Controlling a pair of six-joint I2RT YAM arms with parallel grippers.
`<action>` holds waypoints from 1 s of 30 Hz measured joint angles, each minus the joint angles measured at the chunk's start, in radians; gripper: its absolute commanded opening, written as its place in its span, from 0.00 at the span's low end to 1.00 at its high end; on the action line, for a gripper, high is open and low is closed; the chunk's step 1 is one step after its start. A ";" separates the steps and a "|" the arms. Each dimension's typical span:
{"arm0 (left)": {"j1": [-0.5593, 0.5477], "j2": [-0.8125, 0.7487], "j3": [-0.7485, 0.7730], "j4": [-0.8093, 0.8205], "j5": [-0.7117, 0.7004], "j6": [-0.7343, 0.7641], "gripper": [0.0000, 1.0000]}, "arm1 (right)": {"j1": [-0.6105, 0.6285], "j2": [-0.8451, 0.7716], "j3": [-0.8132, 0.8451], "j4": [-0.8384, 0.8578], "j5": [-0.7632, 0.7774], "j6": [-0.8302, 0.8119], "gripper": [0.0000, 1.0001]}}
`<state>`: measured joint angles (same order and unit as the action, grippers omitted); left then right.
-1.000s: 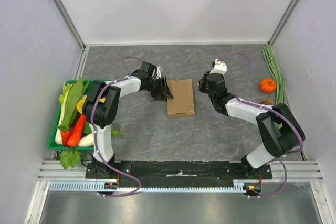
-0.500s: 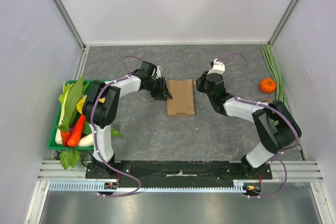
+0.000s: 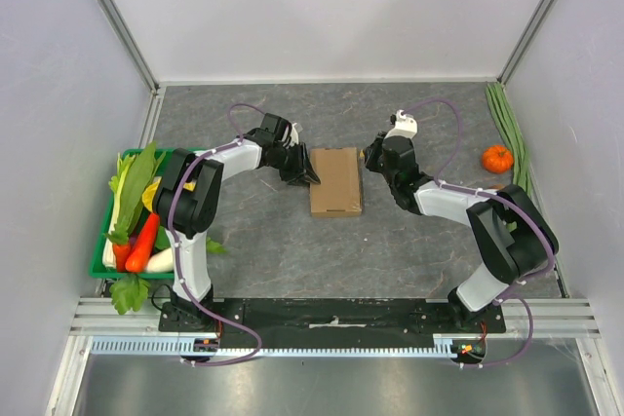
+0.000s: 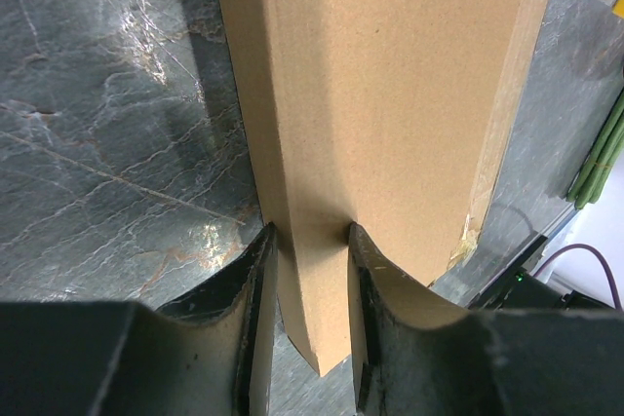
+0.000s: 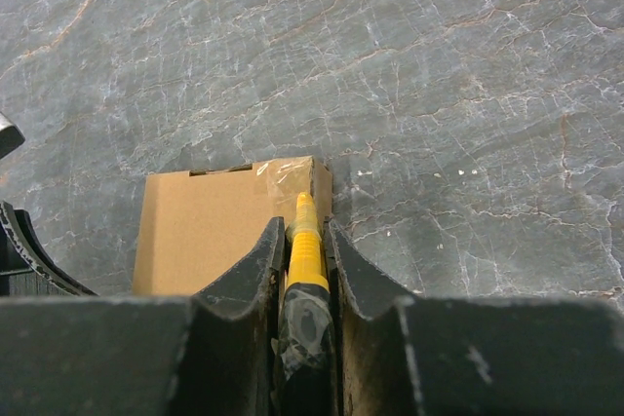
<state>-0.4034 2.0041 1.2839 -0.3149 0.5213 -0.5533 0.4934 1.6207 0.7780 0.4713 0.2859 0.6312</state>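
Note:
A flat brown cardboard box lies on the grey stone-patterned table. My left gripper is at the box's left edge, shut on it; in the left wrist view its fingers clamp the side of the cardboard box. My right gripper sits at the box's far right corner, shut on a yellow-tipped tool. The tool's tip rests on the clear tape at the corner of the box. The tool's tip shows as a small yellow spot in the top view.
A green basket full of vegetables stands at the left edge. A small orange pumpkin, long green stalks and a brown lump lie by the right wall. White walls close in the back and sides.
My right gripper has shifted slightly left, bringing the tool's tip up to the box's far right corner. The left gripper and the box have not moved.

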 measured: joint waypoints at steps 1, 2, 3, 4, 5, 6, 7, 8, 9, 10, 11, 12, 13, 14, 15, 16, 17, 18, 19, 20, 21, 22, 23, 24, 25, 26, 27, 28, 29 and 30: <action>0.000 0.000 0.001 -0.001 0.000 0.000 0.27 | 0.000 0.000 0.000 0.000 0.001 0.000 0.00; 0.000 0.001 0.002 -0.002 0.000 0.000 0.27 | 0.000 0.000 0.000 0.000 0.002 0.000 0.00; 0.000 0.002 0.003 -0.004 0.000 0.000 0.27 | 0.000 0.000 0.000 0.000 0.003 0.000 0.00; 0.000 0.002 0.005 -0.006 0.000 0.000 0.27 | 0.000 0.000 0.000 0.000 0.003 0.000 0.00; 0.000 0.003 0.005 -0.007 0.000 0.000 0.27 | 0.000 0.000 0.000 0.000 0.003 -0.001 0.00; 0.000 0.003 0.006 -0.008 0.000 0.000 0.27 | 0.000 0.000 0.000 0.000 0.003 -0.002 0.00; 0.000 0.003 0.006 -0.009 0.000 0.000 0.27 | 0.000 0.000 0.000 0.000 0.003 -0.003 0.00; 0.000 0.004 0.007 -0.010 0.000 0.000 0.27 | 0.000 0.000 0.000 0.000 0.003 -0.003 0.00; 0.000 0.004 0.008 -0.010 0.000 0.000 0.27 | 0.000 0.000 0.000 0.000 0.003 -0.003 0.00; 0.000 0.004 0.008 -0.011 0.000 0.000 0.27 | 0.000 0.000 0.000 0.000 0.003 -0.004 0.00; 0.000 0.004 0.008 -0.011 0.000 0.000 0.27 | 0.000 0.000 0.000 0.000 0.003 -0.004 0.00; 0.000 0.004 0.008 -0.011 0.000 0.000 0.27 | 0.000 0.002 0.000 0.000 0.004 -0.005 0.00; 0.000 0.004 0.008 -0.011 0.000 0.000 0.27 | 0.000 0.004 0.000 0.000 0.004 -0.006 0.00; 0.000 0.004 0.008 -0.011 -0.001 0.000 0.27 | 0.000 0.008 0.000 0.000 0.004 -0.008 0.00; 0.000 0.004 0.009 -0.012 -0.001 0.000 0.27 | 0.000 0.011 0.000 0.000 0.006 -0.010 0.00; 0.000 0.005 0.010 -0.013 -0.001 0.000 0.27 | 0.000 0.013 0.000 0.000 0.008 -0.012 0.00; 0.000 0.005 0.010 -0.013 0.000 0.000 0.27 | 0.000 0.014 0.000 0.000 0.008 -0.014 0.00; 0.000 0.006 0.010 -0.014 0.000 0.000 0.27 | 0.000 0.014 0.000 0.001 0.009 -0.016 0.00; 0.000 0.006 0.011 -0.016 0.000 0.000 0.27 | 0.000 0.014 0.000 0.001 0.009 -0.019 0.00; 0.000 0.006 0.011 -0.016 -0.001 0.000 0.27 | 0.000 0.016 0.000 0.002 0.009 -0.021 0.00; 0.000 0.006 0.012 -0.018 0.000 0.000 0.27 | 0.000 0.017 0.000 0.003 0.009 -0.022 0.00; 0.000 0.006 0.013 -0.018 0.000 0.000 0.27 | 0.000 0.017 0.000 0.006 0.008 -0.023 0.00; 0.000 0.007 0.013 -0.019 0.000 0.000 0.27 | 0.000 0.019 0.000 0.008 0.007 -0.023 0.00; 0.000 0.007 0.013 -0.019 0.000 0.000 0.27 | 0.000 0.021 0.000 0.011 0.006 -0.023 0.00; 0.001 0.007 0.013 -0.020 0.000 0.000 0.27 | 0.000 0.024 0.001 0.016 0.005 -0.023 0.00; 0.001 0.007 0.013 -0.021 0.000 0.000 0.28 | 0.000 0.029 0.002 0.023 0.003 -0.023 0.00; 0.002 0.007 0.013 -0.022 0.001 0.000 0.28 | 0.000 0.032 0.003 0.027 0.001 -0.023 0.00; 0.002 0.007 0.013 -0.023 0.002 0.000 0.29 | 0.000 0.035 0.004 0.031 -0.002 -0.023 0.00; 0.003 0.007 0.014 -0.024 0.002 -0.001 0.31 | 0.000 0.038 0.005 0.035 -0.005 -0.023 0.00; 0.003 0.007 0.014 -0.025 0.002 -0.001 0.32 | 0.000 0.042 0.005 0.037 -0.012 -0.023 0.00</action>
<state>-0.4007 2.0113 1.2980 -0.3397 0.5232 -0.5541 0.4931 1.6630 0.7834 0.5079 0.2741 0.6083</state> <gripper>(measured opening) 0.356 0.236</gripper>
